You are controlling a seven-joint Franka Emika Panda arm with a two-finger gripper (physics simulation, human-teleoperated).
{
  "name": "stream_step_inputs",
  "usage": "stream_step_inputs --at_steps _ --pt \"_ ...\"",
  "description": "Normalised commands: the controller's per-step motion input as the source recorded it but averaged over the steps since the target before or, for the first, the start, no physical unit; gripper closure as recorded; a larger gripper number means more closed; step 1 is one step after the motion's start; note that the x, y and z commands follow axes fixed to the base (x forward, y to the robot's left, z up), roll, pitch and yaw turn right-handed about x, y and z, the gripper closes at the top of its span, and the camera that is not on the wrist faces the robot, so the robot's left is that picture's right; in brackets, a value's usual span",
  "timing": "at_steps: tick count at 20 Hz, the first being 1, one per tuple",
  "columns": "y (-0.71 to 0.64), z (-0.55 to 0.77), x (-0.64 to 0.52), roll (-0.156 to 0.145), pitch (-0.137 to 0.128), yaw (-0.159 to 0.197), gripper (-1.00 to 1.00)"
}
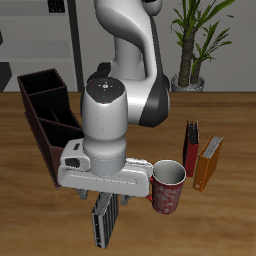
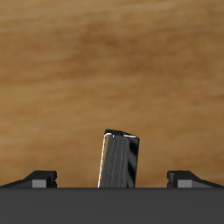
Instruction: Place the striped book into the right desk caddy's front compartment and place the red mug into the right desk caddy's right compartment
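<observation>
The striped book (image 1: 103, 222) stands on the table near its front edge, right under my gripper (image 1: 105, 200). In the wrist view the book (image 2: 120, 160) shows between my two fingers (image 2: 39, 178), which are spread wide and apart from it. My gripper (image 2: 112, 179) is open and empty. The red mug (image 1: 168, 188) stands upright on the table beside the gripper, close to the hand's body. The right desk caddy (image 1: 45, 110), a long dark maroon box with dividers, stands farther back; the arm hides part of it and its visible sections look empty.
A dark red book (image 1: 191, 142) and an orange book (image 1: 208, 163) stand upright beyond the mug. A potted plant (image 1: 195, 40) stands behind the table. The robot's arm (image 1: 125, 70) rises over the table's middle.
</observation>
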Motion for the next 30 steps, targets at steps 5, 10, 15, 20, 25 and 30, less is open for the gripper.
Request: stream_step_inputs --at_steps 5,10,15,20,25,30 --pt "-0.08 -0.25 0.0 -0.004 0.022 -0.002 -1.0" --pt "-0.03 -0.2 -0.04 0.011 0.01 0.003 1.0" --pt "0.03 0.01 -0.03 0.012 -0.01 0.006 1.0" --pt "0.04 0.14 -0.06 0.017 -0.021 -0.001 1.0" --pt "0.09 0.3 -0.22 -0.017 -0.043 -0.004 1.0" --pt "0.12 0.42 -0.34 0.039 -0.071 0.01 1.0"
